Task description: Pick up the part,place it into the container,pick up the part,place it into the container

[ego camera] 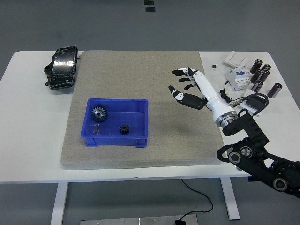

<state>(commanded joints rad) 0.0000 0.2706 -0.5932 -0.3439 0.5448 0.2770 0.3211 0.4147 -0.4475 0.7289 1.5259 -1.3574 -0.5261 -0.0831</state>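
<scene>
The right hand [190, 86] hovers over the right edge of the grey felt mat [140, 79], well apart from the blue container [140, 108] — fingers spread, holding nothing. Inside the container lie two black gears: a larger gear [99, 113] at the far left and a small gear [124, 129] nearer the middle — apart from each other. A black pouch [62, 69] sits at the white table's [28, 117] far left; black cylinders [262, 75] and a circuit breaker [237, 76] stand at far right.

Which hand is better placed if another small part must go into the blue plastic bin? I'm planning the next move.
Likely the right hand: it hovers open and empty over the grey felt mat, right of the blue plastic bin. The left hand is out of view.
</scene>
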